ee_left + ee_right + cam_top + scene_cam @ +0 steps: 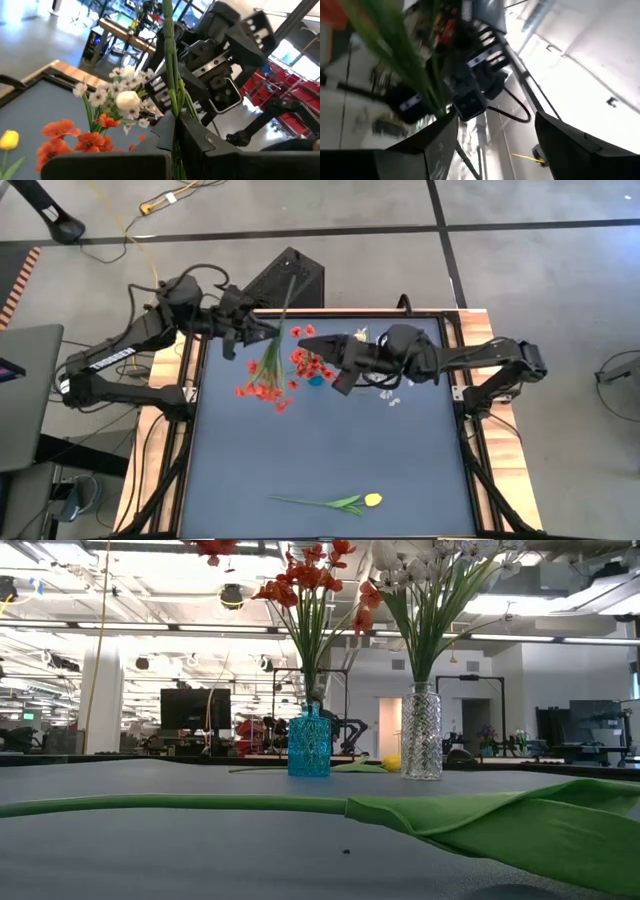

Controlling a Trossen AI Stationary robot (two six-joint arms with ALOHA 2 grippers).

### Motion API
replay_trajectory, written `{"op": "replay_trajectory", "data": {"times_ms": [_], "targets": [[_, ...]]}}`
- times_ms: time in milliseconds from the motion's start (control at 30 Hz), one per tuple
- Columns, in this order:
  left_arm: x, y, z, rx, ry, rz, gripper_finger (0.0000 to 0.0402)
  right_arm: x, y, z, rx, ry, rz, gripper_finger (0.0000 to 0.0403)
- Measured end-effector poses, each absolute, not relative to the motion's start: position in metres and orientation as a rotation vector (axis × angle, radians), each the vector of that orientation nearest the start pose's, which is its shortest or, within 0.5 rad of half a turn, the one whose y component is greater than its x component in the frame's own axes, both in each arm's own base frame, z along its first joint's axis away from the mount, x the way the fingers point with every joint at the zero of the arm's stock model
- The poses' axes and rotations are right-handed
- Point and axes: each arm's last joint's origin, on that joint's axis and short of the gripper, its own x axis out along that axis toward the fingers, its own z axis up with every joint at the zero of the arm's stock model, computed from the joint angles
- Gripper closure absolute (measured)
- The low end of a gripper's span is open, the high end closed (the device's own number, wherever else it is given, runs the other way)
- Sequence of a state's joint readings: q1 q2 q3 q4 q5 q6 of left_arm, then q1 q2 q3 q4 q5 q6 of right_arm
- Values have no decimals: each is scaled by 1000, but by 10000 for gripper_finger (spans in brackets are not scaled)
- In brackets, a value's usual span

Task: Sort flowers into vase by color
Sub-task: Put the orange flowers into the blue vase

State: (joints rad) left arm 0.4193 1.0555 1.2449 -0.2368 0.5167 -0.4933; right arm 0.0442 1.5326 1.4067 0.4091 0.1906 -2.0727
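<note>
My left gripper (258,332) is over the table's far left part, shut on a red flower (262,387). That flower's blossoms point toward the near edge and its bare stem end (289,285) toward the far edge. My right gripper (318,344) is open beside the red flowers (312,575) that stand in the blue vase (310,745). Green stems (415,75) pass close to one of its fingers; I cannot tell whether they touch. White flowers (430,565) stand in the clear vase (421,733). A yellow tulip (340,502) lies flat near the table's near edge. My left gripper pinches the red flower's green stem (172,125) between its two fingers, at a point between the blossoms and the bare end. The fingers lie across the stem. The flower is lifted clear of the table, and its blossoms (214,548) show high in the low view.
The two vases stand close together in the far middle of the table, under the right arm (440,360). The tulip's stem and leaf (480,820) fill the low view's foreground. A black box (290,275) sits beyond the far edge. The dark table top (330,445) lies between vases and tulip.
</note>
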Motion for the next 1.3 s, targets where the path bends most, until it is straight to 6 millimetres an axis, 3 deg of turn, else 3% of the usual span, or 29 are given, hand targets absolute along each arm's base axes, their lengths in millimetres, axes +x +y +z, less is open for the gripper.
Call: {"op": "replay_trajectory", "data": {"times_ms": [233,633,767,1133,1300], "targets": [[221,69,422,-543,136,-147,401,366,4,411,-2130,124,-442,113],[224,59,423,-527,140,-188,401,365,-12,411,-2126,173,-469,135],[224,60,423,-521,129,-138,401,365,-14,411,-2093,169,-470,173],[234,59,413,-555,191,-134,398,366,-13,406,-2112,198,-417,335],[238,59,409,-565,209,-127,382,368,-14,398,-2079,257,-335,366]]}}
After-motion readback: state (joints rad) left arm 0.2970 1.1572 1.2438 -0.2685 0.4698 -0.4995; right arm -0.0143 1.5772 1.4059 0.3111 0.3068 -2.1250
